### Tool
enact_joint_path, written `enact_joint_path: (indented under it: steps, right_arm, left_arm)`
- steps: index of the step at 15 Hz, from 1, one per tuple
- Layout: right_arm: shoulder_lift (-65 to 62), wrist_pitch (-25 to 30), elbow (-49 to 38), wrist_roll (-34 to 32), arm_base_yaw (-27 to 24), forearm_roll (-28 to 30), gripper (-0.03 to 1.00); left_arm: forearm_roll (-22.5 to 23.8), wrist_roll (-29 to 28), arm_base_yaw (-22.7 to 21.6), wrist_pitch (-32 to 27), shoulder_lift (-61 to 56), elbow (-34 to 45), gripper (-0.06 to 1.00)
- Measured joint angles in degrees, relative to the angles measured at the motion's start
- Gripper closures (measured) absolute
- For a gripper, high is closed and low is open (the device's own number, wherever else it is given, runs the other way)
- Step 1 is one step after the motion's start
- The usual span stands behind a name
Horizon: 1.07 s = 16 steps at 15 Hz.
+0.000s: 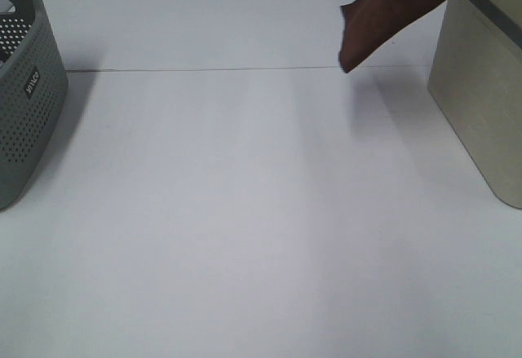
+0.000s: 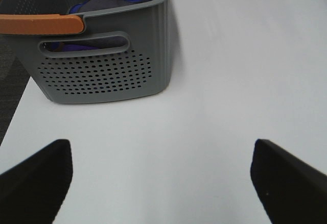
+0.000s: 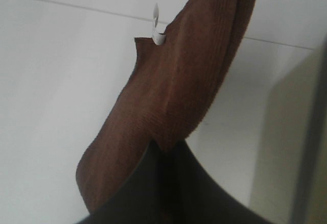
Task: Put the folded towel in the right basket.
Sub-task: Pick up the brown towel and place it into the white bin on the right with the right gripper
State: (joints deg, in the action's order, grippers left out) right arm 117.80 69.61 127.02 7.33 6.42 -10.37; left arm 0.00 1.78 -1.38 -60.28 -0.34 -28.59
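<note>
The folded towel [image 1: 383,11], dark reddish-brown, hangs in the air at the top right of the exterior high view, just left of the right basket [image 1: 481,89], a beige solid-walled bin with a dark grey rim. In the right wrist view my right gripper [image 3: 164,151] is shut on the towel's lower edge [image 3: 179,91]. The towel's white tag [image 3: 157,30] sticks out on one edge, and the basket's wall [image 3: 286,147] is beside it. My left gripper [image 2: 161,183] is open and empty over the table. Neither gripper shows in the exterior high view.
A grey perforated basket [image 1: 24,89] with a small label stands at the table's left edge. In the left wrist view it [image 2: 102,66] holds blue and grey cloth [image 2: 102,2], and an orange strip [image 2: 41,24] lies along its rim. The white table [image 1: 245,211] spans the middle.
</note>
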Motion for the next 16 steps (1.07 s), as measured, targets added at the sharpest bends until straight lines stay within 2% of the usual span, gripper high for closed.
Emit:
enact_joint_path:
  steps: [3, 8, 13, 14, 15, 16]
  right_arm:
    - [-1.8, 0.1, 0.0, 0.2, -7.8, 0.2, 0.94]
    - [-1.8, 0.1, -0.3, 1.8, -18.2, 0.1, 0.94]
    - [0.7, 0.2, -7.2, 5.7, -26.0, 0.1, 0.94]
    - [2.2, 0.2, -7.3, 5.7, -26.4, 0.2, 0.91]
    - [3.6, 0.2, -7.4, 5.7, -26.4, 0.1, 0.82]
    - [4.8, 0.2, -7.5, 5.7, -26.4, 0.0, 0.65]
  left_arm:
    - [0.0, 0.0, 0.0, 0.0, 0.0, 0.0, 0.06]
    - [0.0, 0.0, 0.0, 0.0, 0.0, 0.0, 0.06]
    - [0.0, 0.0, 0.0, 0.0, 0.0, 0.0, 0.06]
    - [0.0, 0.0, 0.0, 0.0, 0.0, 0.0, 0.06]
    - [0.0, 0.0, 0.0, 0.0, 0.0, 0.0, 0.06]
    - [0.0, 0.0, 0.0, 0.0, 0.0, 0.0, 0.06]
